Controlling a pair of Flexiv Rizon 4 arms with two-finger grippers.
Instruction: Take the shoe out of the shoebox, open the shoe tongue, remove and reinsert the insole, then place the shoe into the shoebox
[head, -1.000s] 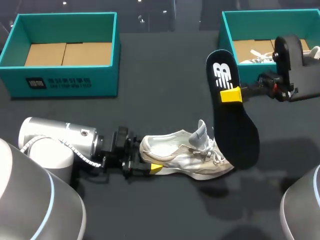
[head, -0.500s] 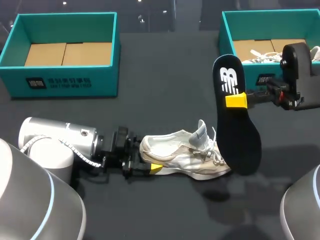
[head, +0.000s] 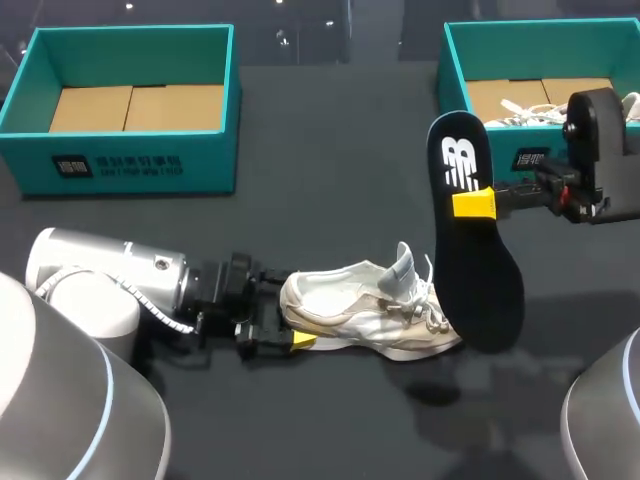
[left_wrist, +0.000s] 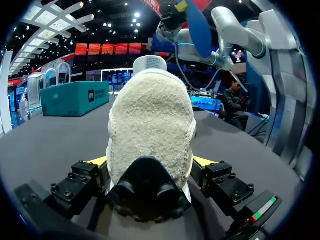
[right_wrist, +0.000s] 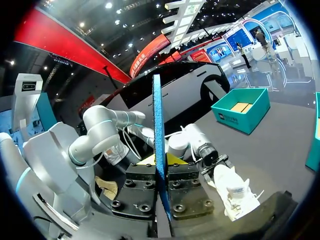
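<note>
The shoe is lying on its sole in the near middle of the table, heel to the left and toe to the right. Its tongue is standing up, so the opening is showing. The left gripper is clamping the heel from both sides, apparently bracing the shoe for work at the mouth. The dark insole is hanging nearly upright in the air just over the toe end, lower tip toward the laces. The right gripper is pinching it flat between closed fingers at about mid-length, likely posing it for reinsertion. The right shoebox is sitting at the far right behind that arm, and the left shoebox at the far left, well apart from the shoe.
</note>
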